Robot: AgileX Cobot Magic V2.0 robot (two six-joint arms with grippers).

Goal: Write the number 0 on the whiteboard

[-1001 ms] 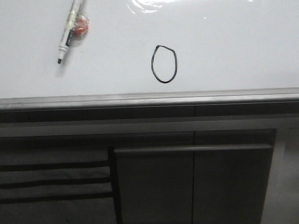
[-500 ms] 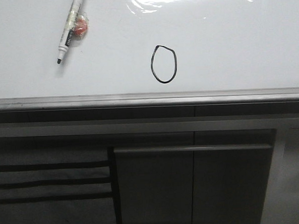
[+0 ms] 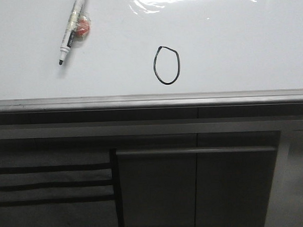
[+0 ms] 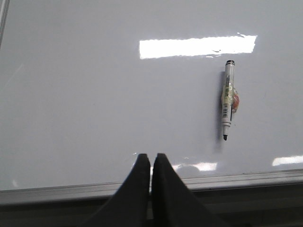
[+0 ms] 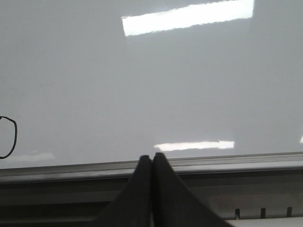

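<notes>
Where the front view looks over the whiteboard (image 3: pixel 229 45), the number 0 (image 3: pixel 166 65) stands complete as a thin black oval, taller than wide, a little angular at its top, near the board's grey metal edge strip (image 3: pixel 151 100) and roughly centred across the width. A white marker pen (image 3: pixel 70 28) lies uncapped on the board well to the left of the oval and farther from the edge strip, black tip pointing toward the strip, body slightly tilted. A small orange-red item (image 3: pixel 82 29) touches the pen's barrel; too small to identify. Glare sits at the far side of the board. Dark grey cabinet panels (image 3: pixel 195 187) fill the lower part of the view. Neither hand shows in this view.

Left wrist view: left hand (image 4: pixel 151 163) has its two dark fingers pressed together with only a hairline gap, pinching nothing, tips over the board just beside the edge strip. The pen lies apart from the fingers, tip toward the strip, the orange-red item against its barrel. The oval is out of this view.

Right wrist view: right hand (image 5: pixel 152 161) likewise pressed together and holding nothing, tips at the edge strip. Part of the number 0 is cut off at the picture's border, apart from the fingers. Bright strip reflections lie on the board.
</notes>
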